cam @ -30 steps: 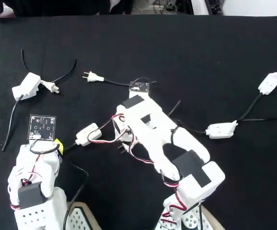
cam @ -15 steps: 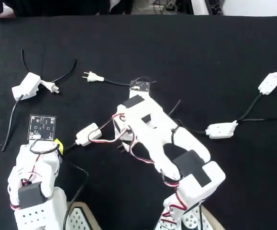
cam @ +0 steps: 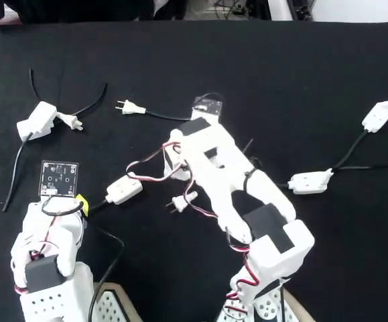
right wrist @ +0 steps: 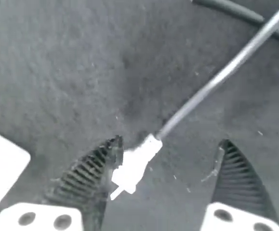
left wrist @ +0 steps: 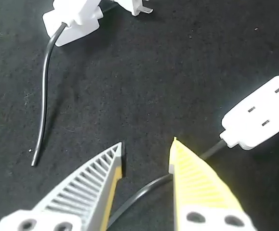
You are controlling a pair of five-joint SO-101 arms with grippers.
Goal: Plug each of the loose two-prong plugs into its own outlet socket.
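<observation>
Right wrist view crops the outlet socket (right wrist: 2, 168) near the plug (right wrist: 135, 163).

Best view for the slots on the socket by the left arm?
Left wrist view: the socket faces up, slots plain. High view shows the socket small, slots too small to tell. Right wrist view: a white corner, possibly it.

We take this for a robotics lab. We see the left arm (cam: 46, 251) and the right arm (cam: 230, 178), white with bare wiring, at a black-covered table (cam: 301, 74), cables (cam: 237, 8) heaped behind it.
</observation>
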